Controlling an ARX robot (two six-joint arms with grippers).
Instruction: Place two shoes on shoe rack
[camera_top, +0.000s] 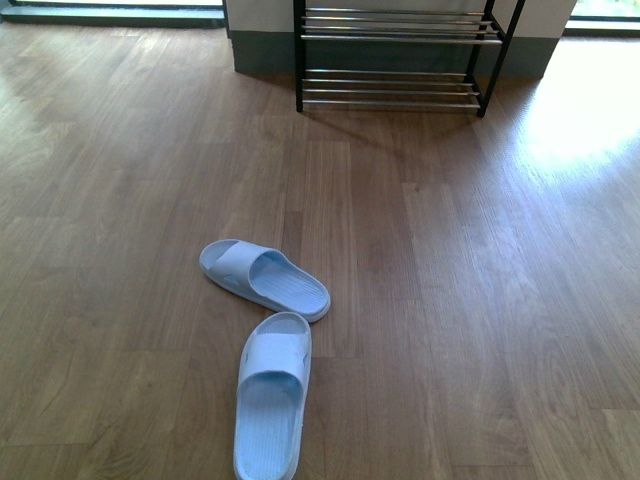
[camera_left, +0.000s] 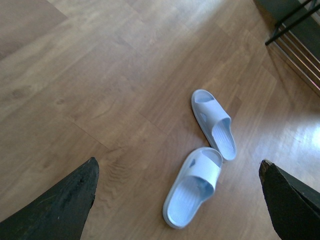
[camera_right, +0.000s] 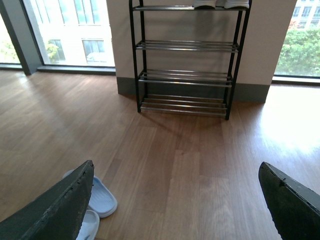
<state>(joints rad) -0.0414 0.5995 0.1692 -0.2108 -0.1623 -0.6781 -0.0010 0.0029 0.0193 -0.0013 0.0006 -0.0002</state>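
Lying soles down on the brown wood-plank floor (camera_top: 480, 300), left of centre in the front view: two pale blue one-strap slide slippers. Sitting slantwise, the farther pale blue slipper (camera_top: 265, 278), its strap end turned away to the left and its heel end pointing back to the right. Running almost straight along the planks, the nearer pale blue slipper (camera_top: 272, 395), toe just beside the farther one's heel and heel reaching the bottom of that view.

Standing well apart from both, at the far edge of the floor against the wall: the tall open shoe rack (camera_top: 390, 38) with a thin black metal frame and tiers of shiny chrome rods. Staying bare, the lower tiers. Resting on the top tier in the right wrist view, white-soled items (camera_right: 220, 4), possibly shoes, cut off by the frame's upper edge.

Hanging above the slippers with its black fingers spread wide and gripping nothing: the left gripper (camera_left: 178, 164), with both slippers showing on the floor beneath the gap. Facing the rack with fingers equally wide apart and empty: the right gripper (camera_right: 176, 166), with the slippers peeking out beside one finger (camera_right: 60, 210).
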